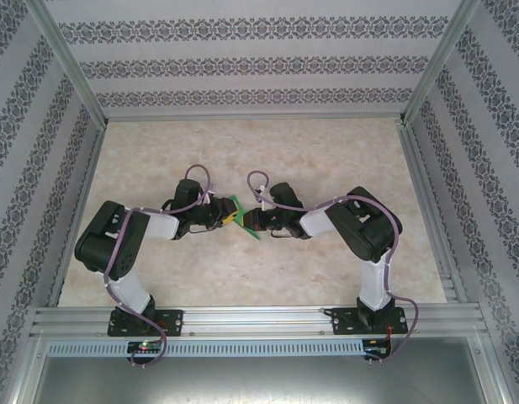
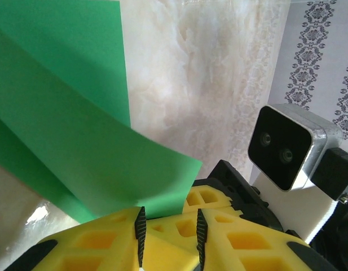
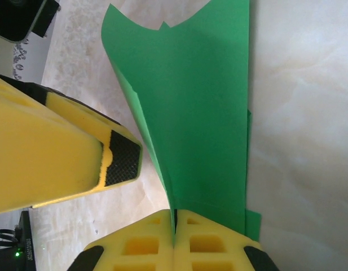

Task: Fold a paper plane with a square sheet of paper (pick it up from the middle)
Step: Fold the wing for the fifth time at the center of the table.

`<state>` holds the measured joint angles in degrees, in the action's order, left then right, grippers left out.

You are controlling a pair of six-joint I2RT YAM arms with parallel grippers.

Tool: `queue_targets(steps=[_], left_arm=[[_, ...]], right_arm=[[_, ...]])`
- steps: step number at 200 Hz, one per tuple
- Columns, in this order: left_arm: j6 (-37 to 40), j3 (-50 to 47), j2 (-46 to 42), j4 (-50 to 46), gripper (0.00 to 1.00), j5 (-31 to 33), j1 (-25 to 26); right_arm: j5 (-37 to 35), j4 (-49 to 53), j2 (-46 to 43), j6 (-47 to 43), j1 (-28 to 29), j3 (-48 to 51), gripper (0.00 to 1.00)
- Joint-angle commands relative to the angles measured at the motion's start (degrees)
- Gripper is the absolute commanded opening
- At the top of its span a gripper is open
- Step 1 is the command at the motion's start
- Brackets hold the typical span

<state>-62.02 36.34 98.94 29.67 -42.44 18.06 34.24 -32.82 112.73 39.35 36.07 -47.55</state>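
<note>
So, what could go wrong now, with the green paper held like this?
1. The right pincer is shut on the green paper near one edge, so the bent sheet might slip or tear.
2. The left pincer stands open close to the sheet; if it closes there, it might miss the edge or crease it crookedly.

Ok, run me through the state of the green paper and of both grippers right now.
square sheet of paper: partly folded over in layers, bowed, pinched at one edge.
right gripper: shut on the square sheet of paper.
left gripper: jaws apart, the paper's edge at the gap, not visibly clamped.
</note>
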Motion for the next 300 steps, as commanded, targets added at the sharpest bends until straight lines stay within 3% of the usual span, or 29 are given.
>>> queue_targets(steps=[1, 79, 139, 207, 300], left_arm=[[-0.6, 0.2, 1.7, 3.7, 0.33, -1.6, 0.8], [-0.5, 1.3, 4.6, 4.8, 0.3, -1.6, 1.0], [1.1, 1.9, 6.7, -0.4, 0.24, 0.8, 1.0], [1.8, 1.5, 6.4, -3.7, 0.23, 2.2, 1.0], [2.0, 1.8, 6.7, -4.4, 0.23, 2.0, 1.0]], right_arm=[[1.9, -0.1, 1.4, 0.9, -0.7, -1.2, 0.0], [1.6, 3.7, 2.3, -0.3, -0.7, -2.1, 0.0], [1.5, 5.8, 1.7, -1.2, -0.7, -2.4, 0.0], [4.7, 10.6, -2.7, -0.6, -2.3, -3.3, 0.23], [5.2, 20.8, -3.9, -8.8, -1.9, -4.9, 0.26]])
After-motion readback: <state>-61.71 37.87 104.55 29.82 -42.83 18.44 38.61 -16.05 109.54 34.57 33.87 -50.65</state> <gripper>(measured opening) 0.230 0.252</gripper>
